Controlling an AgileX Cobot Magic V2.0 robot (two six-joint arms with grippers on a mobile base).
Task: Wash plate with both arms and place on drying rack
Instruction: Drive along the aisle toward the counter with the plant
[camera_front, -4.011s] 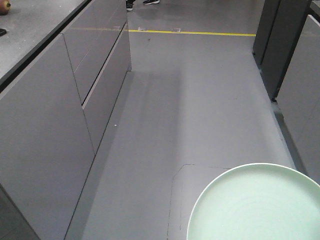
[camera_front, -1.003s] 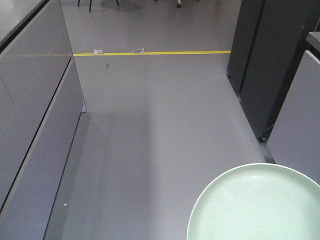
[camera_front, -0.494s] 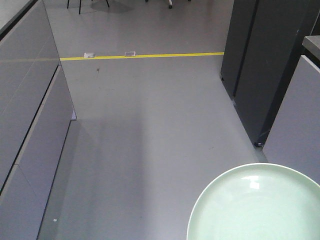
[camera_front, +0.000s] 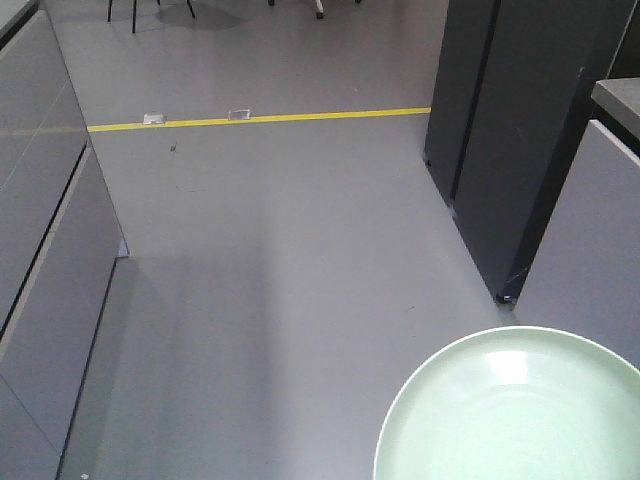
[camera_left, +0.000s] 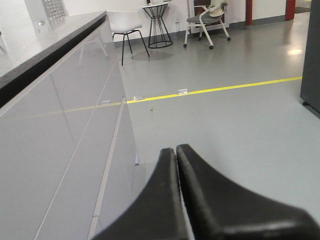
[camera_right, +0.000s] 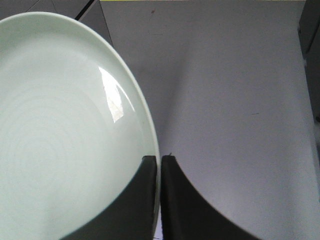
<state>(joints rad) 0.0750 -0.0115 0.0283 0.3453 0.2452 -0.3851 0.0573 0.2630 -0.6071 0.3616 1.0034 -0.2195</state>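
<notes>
While the right claw (camera_right: 159, 161) pinches shut on the rim of the plate (camera_right: 60, 130), holding it face up over bare floor (camera_front: 300, 260), probably to leave its face free for washing, the left claw (camera_left: 176, 150) hangs closed and empty beside the grey counter (camera_left: 60, 125) and its edge; no drying rack shows.

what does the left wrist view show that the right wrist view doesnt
Only the left wrist view: the left tool shut on nothing, a dark countertop above grey cabinet fronts, and chairs with a small round table at the far end of the room. Only the right wrist view: the pale green plate, its rim pinched by the right tool. Both: the grey floor and a black tool that is shut.
</notes>
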